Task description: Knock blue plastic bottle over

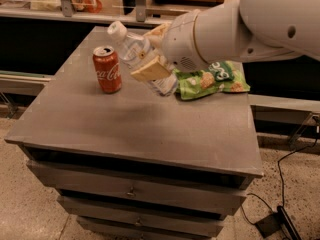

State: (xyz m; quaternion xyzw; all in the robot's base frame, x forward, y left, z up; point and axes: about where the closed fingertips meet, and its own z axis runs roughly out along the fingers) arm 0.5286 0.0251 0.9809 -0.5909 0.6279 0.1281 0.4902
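The blue plastic bottle (131, 46) is clear with a white cap (116, 30). It leans steeply to the left over the grey table (140, 134), with its base well above the tabletop. My gripper (151, 51) is at the back middle of the table. Its tan fingers (150, 70) sit on either side of the bottle's middle, shut on it. The red Coca-Cola can (107, 69) stands upright just left of the bottle, apart from it.
A green snack bag (212, 79) lies on the table right of the bottle, under my white arm (250, 24). Drawers (132, 191) are below the tabletop. A counter with bags runs behind. A cable and pedal (275, 221) lie on the floor at the right.
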